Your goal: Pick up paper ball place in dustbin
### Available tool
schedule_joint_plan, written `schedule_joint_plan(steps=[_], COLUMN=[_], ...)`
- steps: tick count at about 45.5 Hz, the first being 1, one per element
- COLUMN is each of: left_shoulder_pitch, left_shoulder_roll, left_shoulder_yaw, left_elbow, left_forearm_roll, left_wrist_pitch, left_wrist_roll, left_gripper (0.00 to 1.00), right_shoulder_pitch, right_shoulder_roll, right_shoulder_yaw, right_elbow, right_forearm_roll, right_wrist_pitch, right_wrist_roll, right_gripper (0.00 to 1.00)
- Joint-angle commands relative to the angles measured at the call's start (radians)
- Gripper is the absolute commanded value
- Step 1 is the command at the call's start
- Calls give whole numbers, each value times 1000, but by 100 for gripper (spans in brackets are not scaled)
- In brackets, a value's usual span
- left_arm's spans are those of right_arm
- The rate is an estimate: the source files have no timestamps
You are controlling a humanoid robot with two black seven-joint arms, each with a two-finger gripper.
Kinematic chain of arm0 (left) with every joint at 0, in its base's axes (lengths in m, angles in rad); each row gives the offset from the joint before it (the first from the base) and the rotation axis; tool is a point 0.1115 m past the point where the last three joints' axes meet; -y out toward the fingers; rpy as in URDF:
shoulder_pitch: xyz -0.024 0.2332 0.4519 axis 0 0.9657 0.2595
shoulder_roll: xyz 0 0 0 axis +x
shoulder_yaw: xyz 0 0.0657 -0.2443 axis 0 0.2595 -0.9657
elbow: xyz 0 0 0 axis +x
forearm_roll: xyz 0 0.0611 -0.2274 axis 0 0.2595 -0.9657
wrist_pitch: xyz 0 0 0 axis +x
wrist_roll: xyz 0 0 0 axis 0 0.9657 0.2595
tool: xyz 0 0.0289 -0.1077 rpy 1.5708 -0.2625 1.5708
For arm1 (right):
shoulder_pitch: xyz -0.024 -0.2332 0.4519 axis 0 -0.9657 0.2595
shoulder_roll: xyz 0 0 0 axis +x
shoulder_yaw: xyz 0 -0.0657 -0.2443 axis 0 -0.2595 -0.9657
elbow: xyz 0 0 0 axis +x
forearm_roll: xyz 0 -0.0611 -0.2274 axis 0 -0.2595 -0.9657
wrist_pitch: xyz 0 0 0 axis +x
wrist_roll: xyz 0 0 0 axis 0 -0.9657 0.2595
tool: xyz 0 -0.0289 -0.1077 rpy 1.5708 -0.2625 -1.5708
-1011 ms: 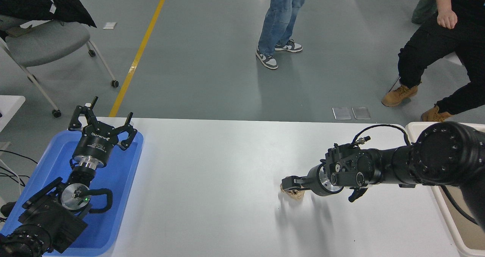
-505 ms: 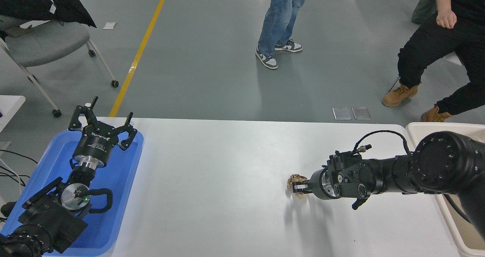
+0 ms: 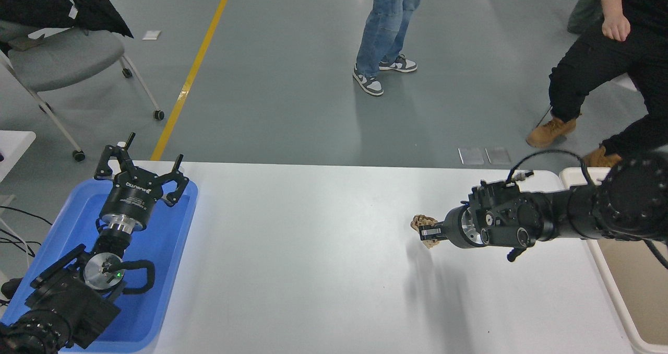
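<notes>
Right gripper (image 3: 429, 233) clenched on paper ball (image 3: 424, 222), now lifted off the table (image 3: 313, 249).
Dustbin (image 3: 610, 286) partly hidden (cropped at frame edge).

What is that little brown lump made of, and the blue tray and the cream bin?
The paper ball looks like crumpled tan paper: matte, with dark creases. The blue tray seems to be smooth plastic, slightly glossy with a moulded rim. The dustbin looks like cream plastic too, with a thick pale rim.
</notes>
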Motion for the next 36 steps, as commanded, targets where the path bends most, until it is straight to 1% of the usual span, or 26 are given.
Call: schedule_joint_plan(steps=[1, 7, 14, 24, 36], left_shoulder_pitch=[0, 0, 0, 0, 0], left_shoulder_roll=[0, 0, 0, 0, 0], left_shoulder_yaw=[0, 0, 0, 0, 0], left_elbow=[0, 0, 0, 0, 0], left_forearm_roll=[0, 0, 0, 0, 0], left_wrist_pitch=[0, 0, 0, 0, 0], left_wrist_roll=[0, 0, 0, 0, 0], left_gripper=[100, 100, 100, 100, 100], right_shoulder_pitch=[261, 374, 482, 597, 634], right_shoulder_roll=[-150, -214, -270, -309, -314], right_shoulder_yaw=[-28, -31, -50, -56, -56], right_elbow=[98, 119, 162, 207, 241], right_forearm_roll=[-26, -48, -81, -111, -132], right_wrist_pitch=[192, 285, 339, 398, 402], right_wrist_roll=[1, 1, 1, 0, -5], right_gripper=[0, 0, 0, 0, 0])
